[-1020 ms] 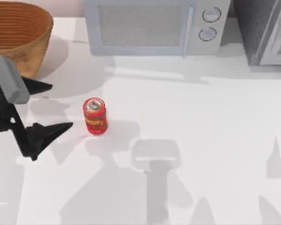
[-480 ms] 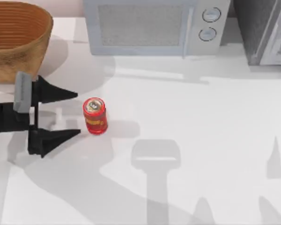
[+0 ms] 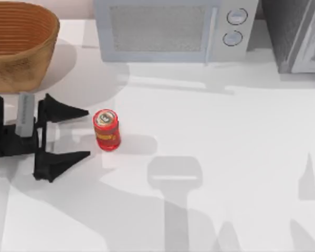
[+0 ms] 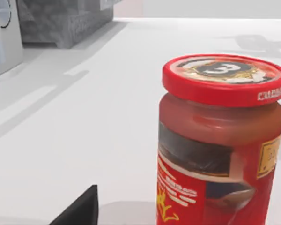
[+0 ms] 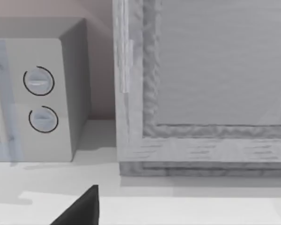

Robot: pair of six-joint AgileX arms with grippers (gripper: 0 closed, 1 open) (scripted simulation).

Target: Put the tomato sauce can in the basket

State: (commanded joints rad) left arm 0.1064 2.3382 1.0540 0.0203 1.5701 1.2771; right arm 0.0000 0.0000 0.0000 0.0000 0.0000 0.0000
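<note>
My left gripper (image 3: 88, 133) lies low over the table (image 3: 241, 157) near its left edge, jaws wide apart and pointing toward the tomato sauce can (image 3: 106, 129). One fingertip (image 3: 84, 112) sits just beside the can's upper part in the top view, the other fingertip (image 3: 85, 154) just below and left of the can; neither touches it. The can stands upright on the table, left of centre, apart from everything else. In the left wrist view the can (image 4: 220, 140) is close ahead, red lid up, label facing the camera.

The basket (image 3: 21, 47) sits at the far left corner of the table, well apart from the can. A microwave (image 3: 173, 31) stands along the far edge, beside the basket.

My right arm is parked; I cannot tell the state of its jaws. Its wrist view faces the microwave (image 5: 33, 93) and a grey cabinet (image 5: 201, 89).
</note>
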